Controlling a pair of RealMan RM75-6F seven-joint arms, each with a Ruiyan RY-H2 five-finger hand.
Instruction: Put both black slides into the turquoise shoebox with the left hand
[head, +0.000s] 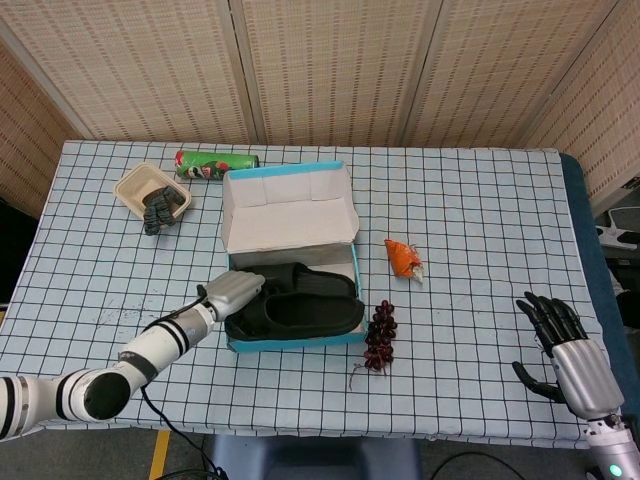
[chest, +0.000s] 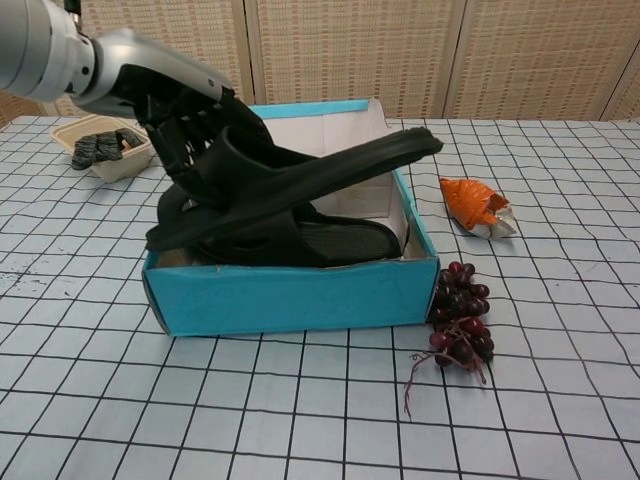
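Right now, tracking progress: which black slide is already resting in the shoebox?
The lower slide, flat on the shoebox floor; the upper slide is tilted above it in the left hand.

My left robot hand (head: 235, 291): silver shell, black fingers, white forearm with black bands. Right robot hand (head: 572, 352): same silver-and-black.

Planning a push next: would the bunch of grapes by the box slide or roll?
The bunch of grapes is lumpy and lies flat, so it would probably drag, not roll. Its loose stem trails toward the table edge and may snag; single grapes might detach.
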